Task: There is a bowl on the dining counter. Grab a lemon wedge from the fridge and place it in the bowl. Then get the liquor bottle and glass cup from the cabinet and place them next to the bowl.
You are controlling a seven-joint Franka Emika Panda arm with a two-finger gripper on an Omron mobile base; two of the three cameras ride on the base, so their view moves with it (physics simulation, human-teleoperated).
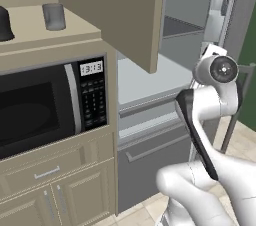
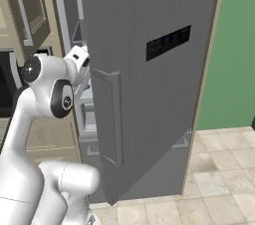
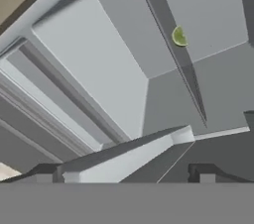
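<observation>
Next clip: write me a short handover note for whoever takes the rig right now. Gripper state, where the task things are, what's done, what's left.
Gripper: open, nothing held, pointing into the open fridge.
Lemon wedge: on a fridge shelf, partly behind a shelf edge, well ahead of the fingers, not yet touched.
Glass cup and a dark object, likely the liquor bottle: on the open cabinet's shelf above the microwave.
Done: fridge door and cabinet door are open.
Left: grab the wedge, put it in the bowl, then move bottle and cup next to the bowl.
</observation>
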